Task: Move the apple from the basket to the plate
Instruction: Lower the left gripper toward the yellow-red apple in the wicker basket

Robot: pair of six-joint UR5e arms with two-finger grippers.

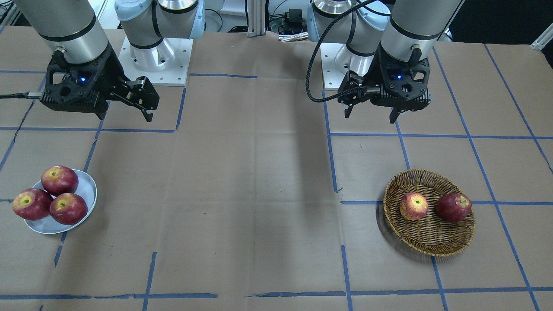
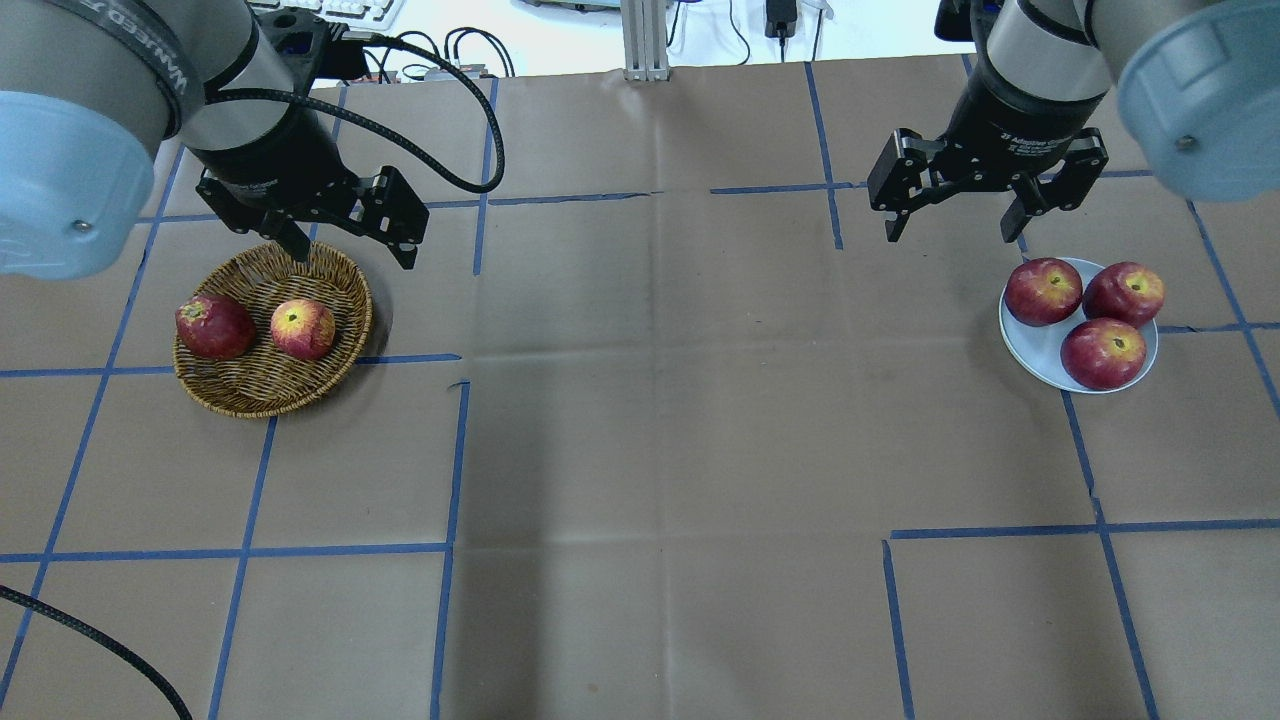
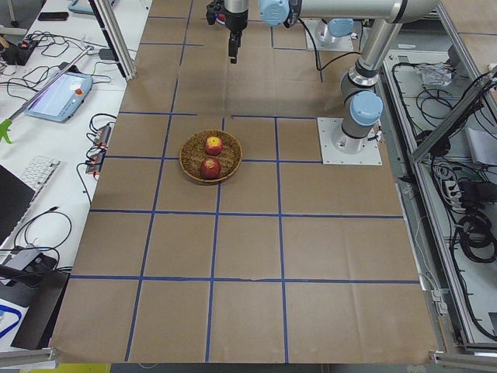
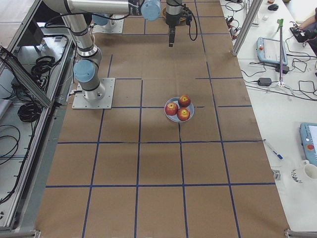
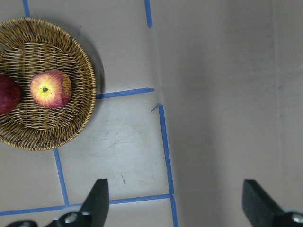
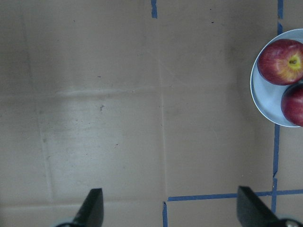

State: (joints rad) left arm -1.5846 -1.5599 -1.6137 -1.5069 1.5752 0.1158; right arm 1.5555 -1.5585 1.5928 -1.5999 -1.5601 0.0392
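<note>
Holding left gripper [image 2: 352, 255] raised beside the basket [image 2: 270, 400], spread and empty, presumably staged for descent. Locate the apple [image 2: 303, 329] inside the basket, just beside 1 darker apple [image 2: 213, 326]. Right gripper [image 2: 950, 235] near the plate [image 2: 1040, 345], likewise spread and empty; 3 red apples [image 2: 1043, 291] on it, so little room likely.

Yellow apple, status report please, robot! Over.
Left jaws and right jaws open, empty. Yellow-red apple in wicker basket, apart from dark red apple. Plate already holds three red apples; tight fit.
</note>
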